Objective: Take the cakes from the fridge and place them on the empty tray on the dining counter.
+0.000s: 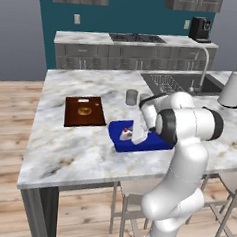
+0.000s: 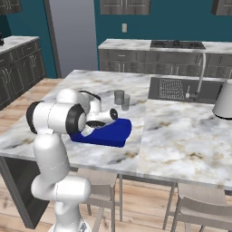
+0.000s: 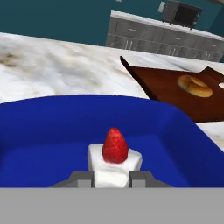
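My gripper [image 3: 113, 178] is shut on a cake [image 3: 114, 157], a small white wedge with a red top, gripped between the two dark fingertips. It sits low inside the bright blue tray [image 3: 43, 131], whose rim rises all around it. I cannot tell whether the cake touches the tray floor. From the left base view, the cake [image 1: 125, 133] is at the tray's [image 1: 119, 144] left part, with the hand just right of it. The tray [image 2: 111, 131] lies on the marble dining counter [image 1: 63, 146]. The fridge is out of view.
A dark brown board [image 1: 84, 110] with a round tan pastry [image 3: 194, 86] lies left of the tray. Two grey cups [image 1: 131, 97] stand behind the tray. Further right are a sink [image 1: 178, 82] with a faucet and a white cylinder [image 1: 233, 88]. Stools stand under the counter's near edge.
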Robot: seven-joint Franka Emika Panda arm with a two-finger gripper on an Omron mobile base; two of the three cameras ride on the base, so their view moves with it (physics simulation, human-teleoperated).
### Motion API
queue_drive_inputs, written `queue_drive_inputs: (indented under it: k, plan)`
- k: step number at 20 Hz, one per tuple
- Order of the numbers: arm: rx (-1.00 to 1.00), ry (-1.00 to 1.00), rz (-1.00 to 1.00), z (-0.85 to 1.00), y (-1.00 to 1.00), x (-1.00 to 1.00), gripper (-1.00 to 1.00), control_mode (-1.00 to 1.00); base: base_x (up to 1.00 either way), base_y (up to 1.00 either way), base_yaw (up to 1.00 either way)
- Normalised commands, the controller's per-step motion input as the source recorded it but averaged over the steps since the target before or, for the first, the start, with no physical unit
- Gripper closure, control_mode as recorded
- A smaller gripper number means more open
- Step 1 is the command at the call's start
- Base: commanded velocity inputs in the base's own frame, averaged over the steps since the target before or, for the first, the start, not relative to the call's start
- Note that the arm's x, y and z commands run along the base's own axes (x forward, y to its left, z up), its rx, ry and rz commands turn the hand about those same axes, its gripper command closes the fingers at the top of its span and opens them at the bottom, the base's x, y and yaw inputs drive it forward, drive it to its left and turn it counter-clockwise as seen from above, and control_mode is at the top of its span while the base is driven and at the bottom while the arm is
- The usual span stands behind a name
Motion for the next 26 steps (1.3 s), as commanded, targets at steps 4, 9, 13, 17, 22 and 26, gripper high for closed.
queue_drive_inputs:
  k: [4,9,13,17,22,26]
  plan:
    - [0.00,0.00,0.00,-0.27,0.00,0.49,1.00,-1.00,0.00,0.00,0.00]
    - [0.00,0.00,0.01,-0.32,0.00,0.40,1.00,-1.00,0.00,0.00,0.00]
    - [0.00,0.00,0.02,-0.30,0.00,0.14,-1.00,-1.00,0.00,0.00,0.00]
    - [0.00,0.00,0.02,-0.26,0.00,0.01,-1.00,-1.00,0.00,0.00,0.00]
    - [0.00,0.00,0.02,-0.11,0.00,-0.06,-1.00,-1.00,0.00,0.00,0.00]
    - [0.00,0.00,0.03,0.23,0.00,-0.07,-1.00,-1.00,0.00,0.00,0.00]
